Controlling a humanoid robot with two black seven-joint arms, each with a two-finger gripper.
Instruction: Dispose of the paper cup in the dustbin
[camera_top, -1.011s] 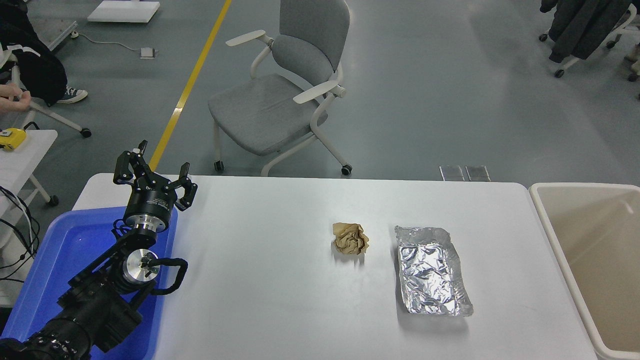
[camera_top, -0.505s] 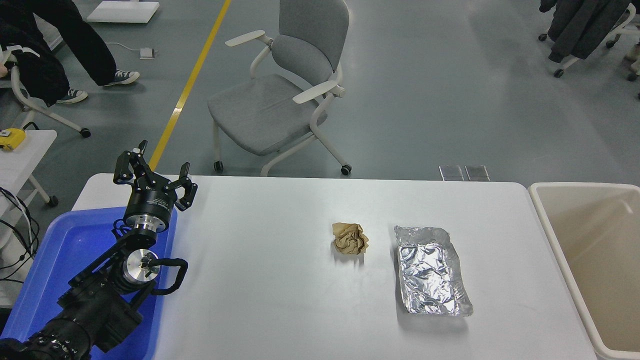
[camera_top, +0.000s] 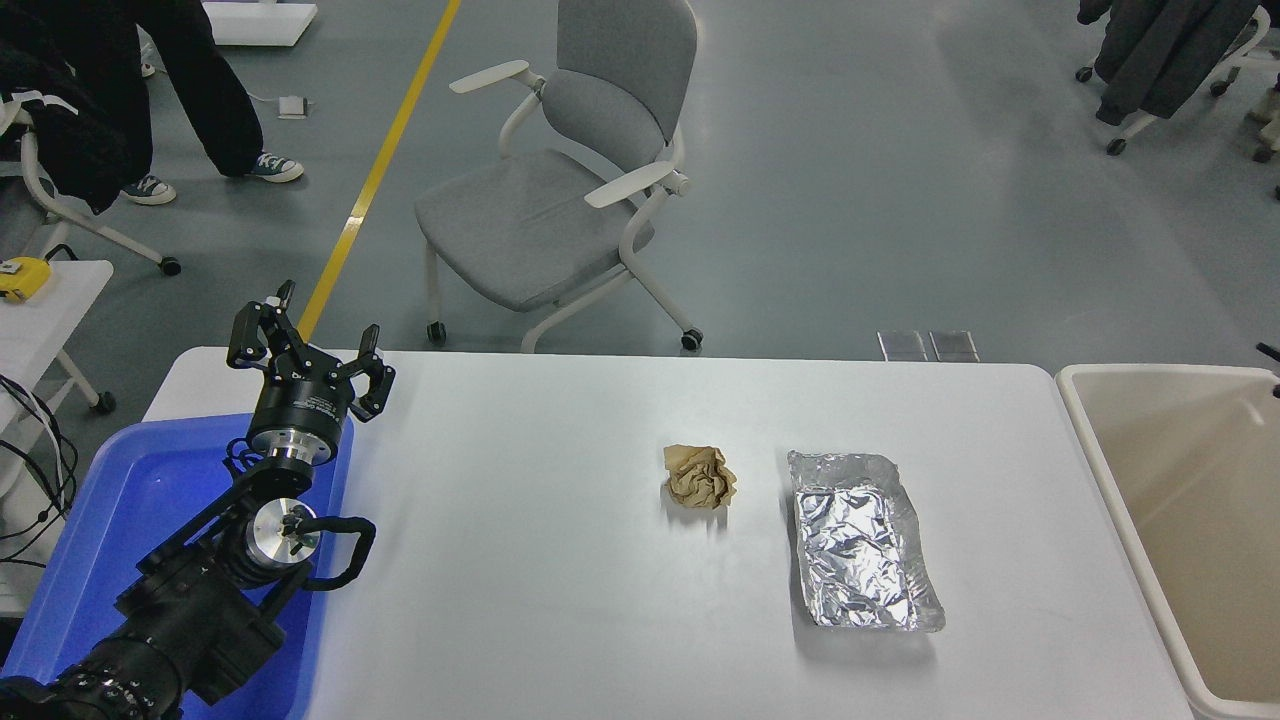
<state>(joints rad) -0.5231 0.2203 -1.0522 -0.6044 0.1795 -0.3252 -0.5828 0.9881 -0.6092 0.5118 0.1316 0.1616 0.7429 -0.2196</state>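
Observation:
The dustbin (camera_top: 1150, 372) is a large beige bin standing off the table's right end. No paper cup shows on the table. A small black tip (camera_top: 1268, 351) pokes in at the right edge above the bin, and I take it for part of my right gripper. A pale streak (camera_top: 1247, 409) shows just below it inside the bin, and I cannot tell whether it is the cup. My left gripper (camera_top: 305, 345) is parked at the lower left above the blue tub, open and empty.
A crumpled brown paper ball (camera_top: 700, 477) lies at mid-table, with a crinkled foil tray (camera_top: 860, 540) to its right. A blue tub (camera_top: 120, 520) sits at the left end. A grey chair (camera_top: 580, 180) stands beyond the table. A person's legs (camera_top: 190, 90) show at the top left.
A black tip has appeared at the right edge over the bin. The person at the top left has moved. The left arm has not moved.

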